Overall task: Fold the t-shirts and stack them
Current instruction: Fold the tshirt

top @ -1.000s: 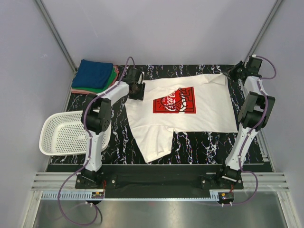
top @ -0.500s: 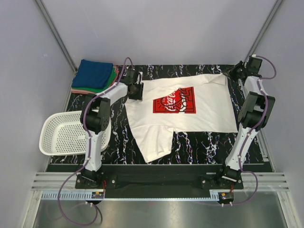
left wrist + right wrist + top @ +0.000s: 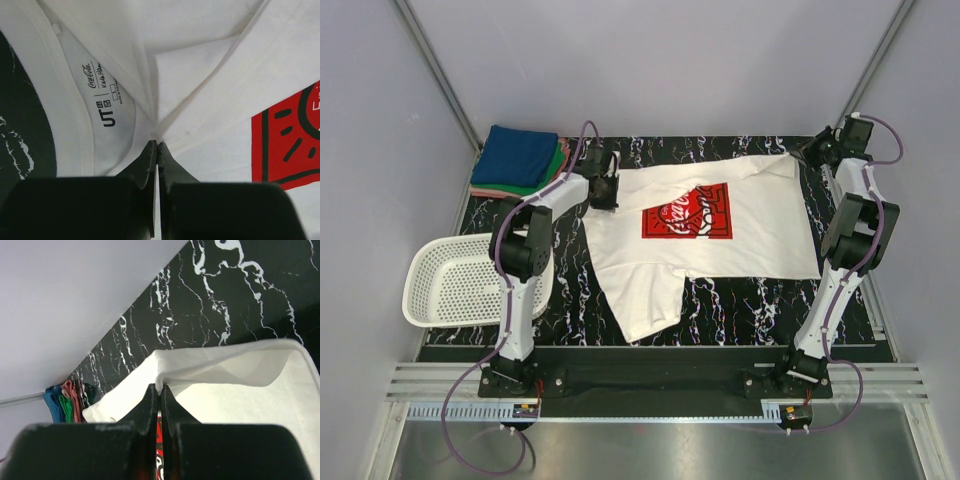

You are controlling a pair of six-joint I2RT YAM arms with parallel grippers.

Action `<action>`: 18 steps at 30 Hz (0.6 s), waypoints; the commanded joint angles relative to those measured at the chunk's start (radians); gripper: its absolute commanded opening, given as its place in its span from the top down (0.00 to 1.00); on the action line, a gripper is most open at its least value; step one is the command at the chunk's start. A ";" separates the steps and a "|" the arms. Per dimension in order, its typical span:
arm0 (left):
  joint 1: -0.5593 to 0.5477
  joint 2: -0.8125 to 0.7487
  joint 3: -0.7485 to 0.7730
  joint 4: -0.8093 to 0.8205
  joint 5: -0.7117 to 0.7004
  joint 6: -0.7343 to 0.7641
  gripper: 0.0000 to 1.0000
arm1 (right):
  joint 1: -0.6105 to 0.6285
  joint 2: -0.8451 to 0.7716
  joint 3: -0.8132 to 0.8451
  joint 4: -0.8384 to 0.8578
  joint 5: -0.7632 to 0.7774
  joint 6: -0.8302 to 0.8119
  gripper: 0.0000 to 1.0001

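I am pinching the white cloth t-shirt with a red chest print, lying spread mid-frame: my left gripper is clamping it beside the collar, my right gripper its upper-right edge. Folded blue, green and pink shirts are stacked upper left; this one is awaiting folding

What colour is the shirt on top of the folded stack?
The top folded shirt is blue, clearest in the top external view.
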 commanded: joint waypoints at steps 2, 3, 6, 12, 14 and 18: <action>0.000 -0.098 0.177 -0.048 -0.123 -0.009 1.00 | -0.005 -0.034 0.151 0.031 -0.029 -0.009 1.00; 0.003 -0.095 0.209 -0.062 -0.146 -0.011 1.00 | -0.006 -0.016 0.166 0.037 -0.051 -0.007 1.00; 0.017 -0.087 0.315 -0.088 -0.220 -0.017 1.00 | -0.017 0.012 0.205 0.089 -0.095 -0.003 1.00; 0.072 -0.047 0.441 -0.047 -0.266 -0.026 1.00 | -0.035 0.087 0.249 0.139 -0.177 -0.002 1.00; 0.074 -0.030 0.452 -0.001 -0.287 -0.005 1.00 | -0.035 0.100 0.254 0.142 -0.171 -0.025 1.00; 0.080 -0.009 0.459 0.081 -0.336 -0.001 1.00 | -0.037 0.130 0.252 0.152 -0.123 -0.062 1.00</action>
